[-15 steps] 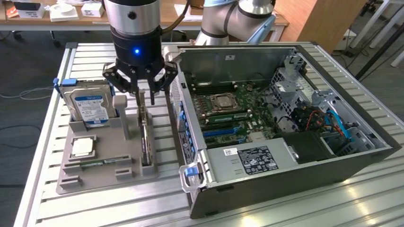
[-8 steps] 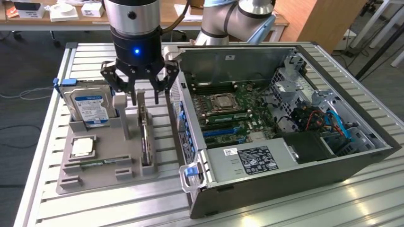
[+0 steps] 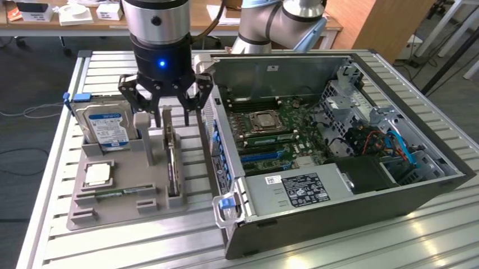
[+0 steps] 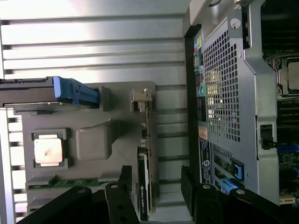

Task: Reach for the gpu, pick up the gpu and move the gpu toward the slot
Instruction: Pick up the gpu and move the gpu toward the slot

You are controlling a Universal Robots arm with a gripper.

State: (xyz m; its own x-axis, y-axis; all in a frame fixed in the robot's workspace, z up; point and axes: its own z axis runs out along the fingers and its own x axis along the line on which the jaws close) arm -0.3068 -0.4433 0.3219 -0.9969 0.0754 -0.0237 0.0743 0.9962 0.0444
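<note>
The pincer (image 3: 172,117) hangs directly over the gpu (image 3: 172,165), released, its black fingers (image 4: 125,182) spread wide with one on each side of the card's upper edge. In the wrist view the gpu (image 4: 145,179) runs between the two fingers, close to one and with a clear gap to the other, so nothing is grasped. The card stands on its edge in a groove of the grey holder tray (image 3: 123,216), which lies on the slatted metal tabletop (image 3: 150,249). In the same tray, toward the exterior view's left, a blue-labelled hard drive (image 3: 106,128) stands upright and a square silver CPU chip (image 3: 98,175) lies flat in its pocket. Just beside the tray, on the exterior view's right, the open computer case (image 3: 359,199) rests with its motherboard (image 3: 273,134) exposed.
</note>
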